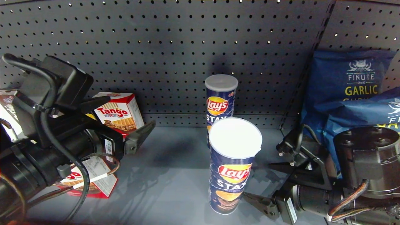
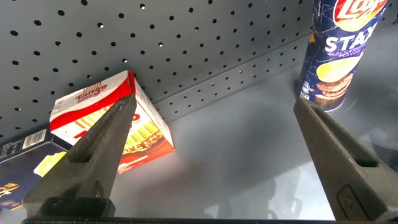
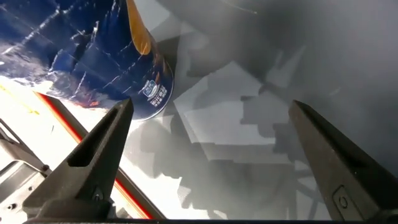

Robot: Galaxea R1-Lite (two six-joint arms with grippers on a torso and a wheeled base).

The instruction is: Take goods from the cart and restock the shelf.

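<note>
Both grippers empty. The left gripper (image 2: 211, 115) has its jaws wide and hangs over the left part of the shelf (image 1: 175, 175), near the upright wafer box (image 1: 120, 114). The right gripper (image 3: 211, 107) is also wide and low, just beside the base of the front chip can (image 1: 232, 175), on the can's right side. Its near fingertip touches the can.

The front chip can stands upright in the middle of the shelf, toward the front edge. The back chip can (image 1: 220, 97) stands right behind it, near the pegboard (image 1: 156, 47).

My read: this can is placed and the step now is clearing out. I'd pull the right gripper straight back toward the front edge, jaws kept wide and with no sideways sweep. The can is tall, narrow and light, so a tap near the base could tip it into the one behind.

- **Cans:** rigid cylinders with glossy printed wrap and flat pale lids.
- **Wafer box:** thin cardboard with sharp corners. A second wafer box (image 1: 93, 187) lies flat by the front left edge.
- **Blue snack bags (image 1: 343, 84):** crinkly soft film, leaning at the right end of the shelf.
- **Shelf:** smooth grey metal, probably slippery.
</note>
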